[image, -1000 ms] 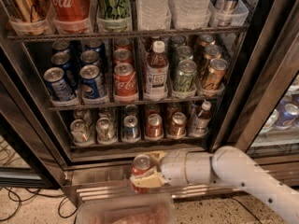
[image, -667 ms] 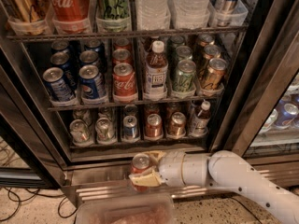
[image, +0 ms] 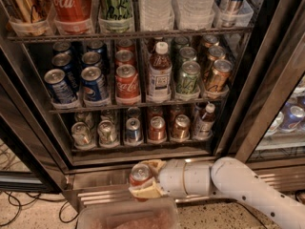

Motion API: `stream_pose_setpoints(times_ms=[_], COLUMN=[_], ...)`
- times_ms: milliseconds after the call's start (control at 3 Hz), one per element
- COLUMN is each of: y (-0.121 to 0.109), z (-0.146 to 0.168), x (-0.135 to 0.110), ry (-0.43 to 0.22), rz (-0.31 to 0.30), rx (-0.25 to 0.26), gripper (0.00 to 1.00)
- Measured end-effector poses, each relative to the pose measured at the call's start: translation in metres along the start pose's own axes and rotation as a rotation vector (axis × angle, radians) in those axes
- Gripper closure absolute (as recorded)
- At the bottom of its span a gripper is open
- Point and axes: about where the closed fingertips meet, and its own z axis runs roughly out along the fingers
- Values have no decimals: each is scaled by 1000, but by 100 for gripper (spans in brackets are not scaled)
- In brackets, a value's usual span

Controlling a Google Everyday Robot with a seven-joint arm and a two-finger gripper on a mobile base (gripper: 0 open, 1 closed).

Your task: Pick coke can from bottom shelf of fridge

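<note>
My gripper is in front of the fridge, below its lower sill, and is shut on the coke can, a small red can with a silver top held upright between the tan fingers. The white arm comes in from the lower right. The bottom shelf lies just above and behind the gripper. It holds silver cans, a blue-and-silver can, two copper-orange cans and a small bottle.
A clear plastic bin sits directly under the gripper at the frame's lower edge. Cables lie on the speckled floor at left. The open door frame slants down the right, with more cans behind it. The middle rack holds Pepsi and Coke cans.
The gripper with the coke can has shifted slightly left and down, away from the bottom shelf. The shelves' contents have not moved.
</note>
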Motion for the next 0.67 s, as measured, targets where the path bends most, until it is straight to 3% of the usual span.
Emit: stream_pose_setpoints(times_ms=[667], y=[54], z=[15], x=[-24], ry=[-48], rz=[-133], rx=[-138], gripper=[100])
